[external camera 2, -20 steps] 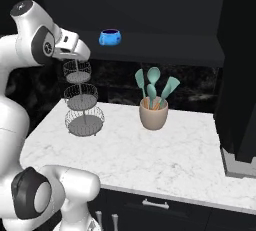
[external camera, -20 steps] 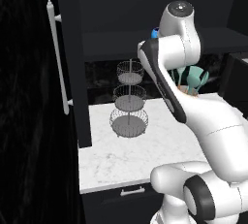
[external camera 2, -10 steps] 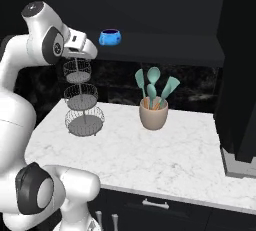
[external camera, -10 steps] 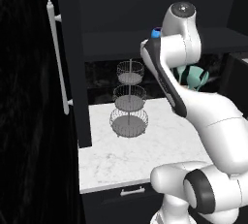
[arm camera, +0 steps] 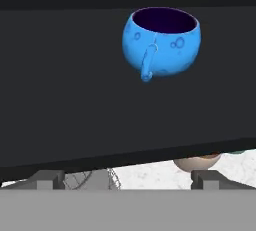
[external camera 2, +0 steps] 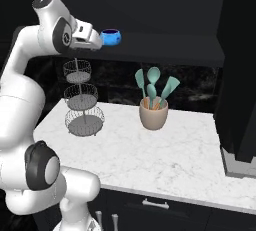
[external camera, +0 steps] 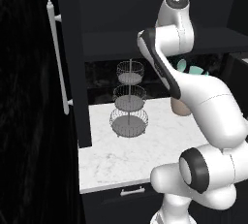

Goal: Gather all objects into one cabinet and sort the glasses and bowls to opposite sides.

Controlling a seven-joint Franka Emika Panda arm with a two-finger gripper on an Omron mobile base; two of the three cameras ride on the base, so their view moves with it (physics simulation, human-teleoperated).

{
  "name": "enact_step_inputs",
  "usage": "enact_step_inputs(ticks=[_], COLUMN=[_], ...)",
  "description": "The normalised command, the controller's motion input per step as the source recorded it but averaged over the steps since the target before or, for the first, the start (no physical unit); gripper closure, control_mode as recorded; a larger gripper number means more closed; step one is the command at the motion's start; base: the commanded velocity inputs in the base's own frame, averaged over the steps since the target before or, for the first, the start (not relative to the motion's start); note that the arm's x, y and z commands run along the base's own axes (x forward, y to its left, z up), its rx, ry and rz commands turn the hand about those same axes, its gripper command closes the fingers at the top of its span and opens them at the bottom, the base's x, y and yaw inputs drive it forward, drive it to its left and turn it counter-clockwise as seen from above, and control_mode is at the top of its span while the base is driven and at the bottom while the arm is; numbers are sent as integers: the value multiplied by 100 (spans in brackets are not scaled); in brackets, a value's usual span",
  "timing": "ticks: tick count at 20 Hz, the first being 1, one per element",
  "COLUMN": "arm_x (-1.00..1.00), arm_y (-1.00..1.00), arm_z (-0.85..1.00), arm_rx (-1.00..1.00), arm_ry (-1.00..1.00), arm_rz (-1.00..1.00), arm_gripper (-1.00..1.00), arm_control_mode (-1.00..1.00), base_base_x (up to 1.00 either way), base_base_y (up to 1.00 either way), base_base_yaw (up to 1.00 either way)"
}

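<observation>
Now the gripper is lining up on the blue cup sitting on the dark cabinet shelf, fingers spread wide and holding nothing. Best bet: straddling the round body squarely, avoiding the small handle, before closing.

Dim render, soft, no glare
</observation>
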Motion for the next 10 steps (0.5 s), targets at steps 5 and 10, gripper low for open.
enact_step_inputs(ticks=[5,10], arm_x=[52,49], arm_y=[-3,-5], arm_z=[1,0], arm_rx=[0,0], arm_ry=[0,0], arm_rz=[0,0], arm_gripper=[-100,-100], arm_control_mode=[-100,-100], base_base_x=[0,0], base_base_y=[0,0], base_base_yaw=[0,0])
